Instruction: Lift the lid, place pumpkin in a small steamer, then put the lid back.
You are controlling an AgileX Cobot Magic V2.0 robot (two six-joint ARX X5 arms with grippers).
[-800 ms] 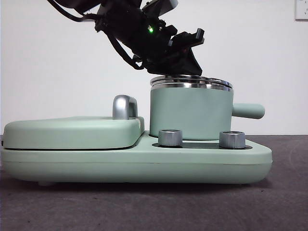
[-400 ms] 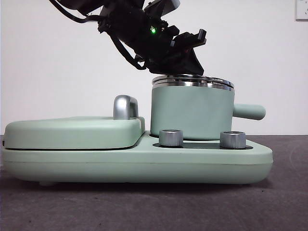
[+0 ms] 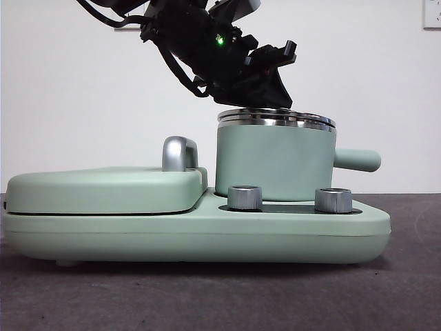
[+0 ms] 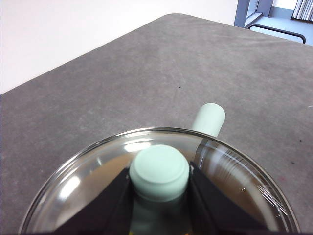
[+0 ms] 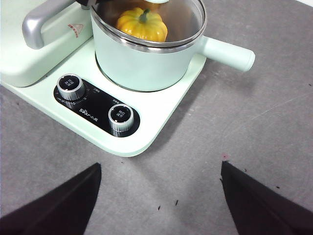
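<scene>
The grey worktop (image 5: 254, 127) carried a mint-green cooker base (image 3: 207, 231) with a flat griddle cover (image 3: 103, 189) on one side and two steel dials (image 5: 121, 118) at the front. The small steamer (image 3: 274, 162) stood upright on the base beside the griddle cover, its stubby side handle (image 5: 227, 51) pointing away from the cover. The pumpkin (image 5: 142, 24) sat inside the small steamer, stem up. The lid (image 4: 230, 171) rested level on the steamer rim, covering the pumpkin. The left hand (image 4: 160, 188) was positioned above the pot, jaws clenched on the mint-green knob (image 4: 159, 171) at the lid centre. The right hand (image 5: 159, 203) was held well apart over bare worktop, jaws spread and grasping nothing.
</scene>
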